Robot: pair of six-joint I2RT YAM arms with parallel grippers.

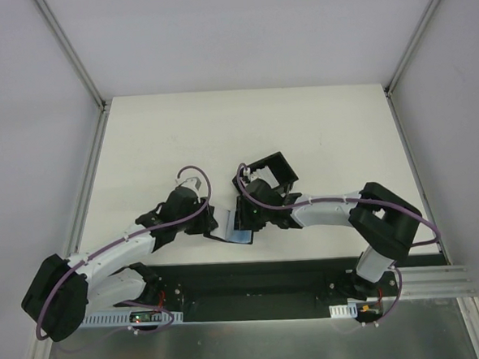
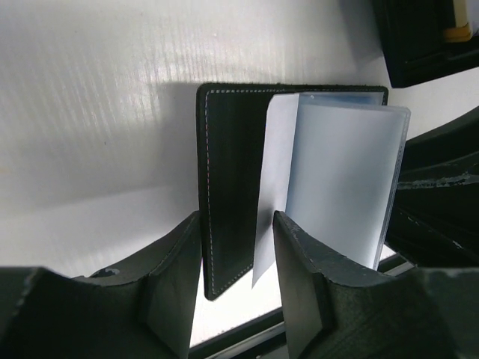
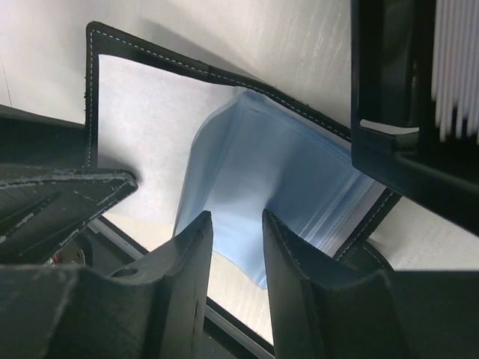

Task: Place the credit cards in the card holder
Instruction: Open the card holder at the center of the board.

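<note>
The card holder (image 1: pixel 239 226) lies open near the table's front edge, between both grippers. In the left wrist view its black stitched cover (image 2: pixel 232 187) lies flat, and a pale leaf (image 2: pixel 273 172) and bluish sleeves (image 2: pixel 344 179) stand up from it. I cannot tell whether the leaf is a card. My left gripper (image 2: pixel 238 250) is open, and the cover's near corner shows between its fingers. My right gripper (image 3: pixel 233 224) is open with the raised blue sleeves (image 3: pixel 284 172) just beyond its tips. A stack of pale credit cards (image 3: pixel 455 67) stands on edge in the black tray (image 3: pixel 389 157).
The black walled tray (image 1: pixel 273 173) stands just behind the right gripper, close to the wallet. The table's dark front rail (image 1: pixel 294 274) runs right below the wallet. Grey walls enclose the white table (image 1: pixel 245 130) on the left, back and right.
</note>
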